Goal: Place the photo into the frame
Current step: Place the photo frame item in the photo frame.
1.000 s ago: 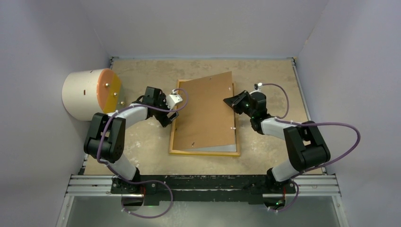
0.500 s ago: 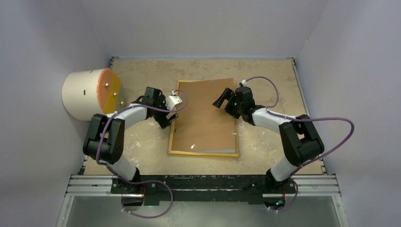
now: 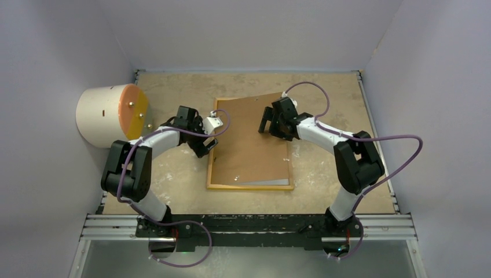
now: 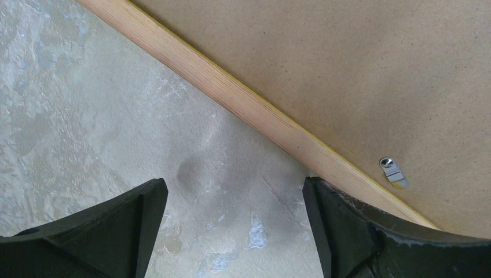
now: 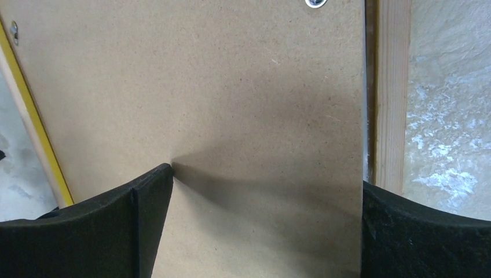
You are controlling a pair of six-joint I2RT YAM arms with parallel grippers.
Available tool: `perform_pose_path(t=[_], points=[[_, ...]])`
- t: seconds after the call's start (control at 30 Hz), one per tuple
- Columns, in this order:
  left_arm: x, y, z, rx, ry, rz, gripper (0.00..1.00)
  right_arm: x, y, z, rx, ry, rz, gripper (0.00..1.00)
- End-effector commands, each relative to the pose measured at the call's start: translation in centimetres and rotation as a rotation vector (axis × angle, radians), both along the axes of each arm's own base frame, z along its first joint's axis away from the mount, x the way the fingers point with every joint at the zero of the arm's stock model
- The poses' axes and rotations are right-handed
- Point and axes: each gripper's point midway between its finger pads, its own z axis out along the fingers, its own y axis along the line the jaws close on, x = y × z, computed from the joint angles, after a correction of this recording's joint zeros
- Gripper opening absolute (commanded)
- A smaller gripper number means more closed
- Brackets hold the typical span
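Observation:
The frame (image 3: 249, 186) lies back-up in the middle of the table, its light wood rim (image 4: 243, 104) showing. A brown backing board (image 3: 252, 145) rests on it, slightly skewed. The photo is hidden. My left gripper (image 3: 209, 138) stands open at the frame's left edge; in the left wrist view the gripper (image 4: 234, 191) has bare table between its fingers, the right finger against the wood rim. My right gripper (image 3: 268, 123) is open low over the board's upper right part; in the right wrist view the gripper (image 5: 266, 179) spans the board (image 5: 231, 87), left fingertip touching it.
A white cylinder with an orange face (image 3: 110, 113) stands at the table's left edge. A small metal tab (image 4: 392, 171) sits on the frame's back near my left fingers. Grey walls close in the table on three sides.
My right gripper opened and moved lower, turning above the backing board, which dropped onto the frame. The left arm stayed put.

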Motion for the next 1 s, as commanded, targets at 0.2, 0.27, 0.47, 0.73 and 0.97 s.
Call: perform_pose_path(t=[0.2,0.27,0.47,0.73,0.97], points=[[1.0,-1.1,2.8,-0.048,-0.058,-0.033,0.94,-0.7,-2.2,3.0,-0.164,0.006,0.016,0.99],[1.0,-1.0,2.8,-0.047,-0.057,-0.032,0.94,-0.9,-2.0,3.4,-0.157,0.002,0.04,0.99],[1.1,-0.5,3.1,-0.038,-0.062,-0.03,0.95,-2.3,-1.5,2.5,-0.088,0.041,0.095,0.99],[0.7,-0.8,2.9,-0.064,-0.042,-0.03,0.95,-2.2,0.1,3.0,0.002,0.035,0.117,0.99],[0.8,-0.9,2.8,-0.085,-0.029,-0.016,0.93,-1.8,-0.2,4.2,-0.04,0.018,0.139,0.99]])
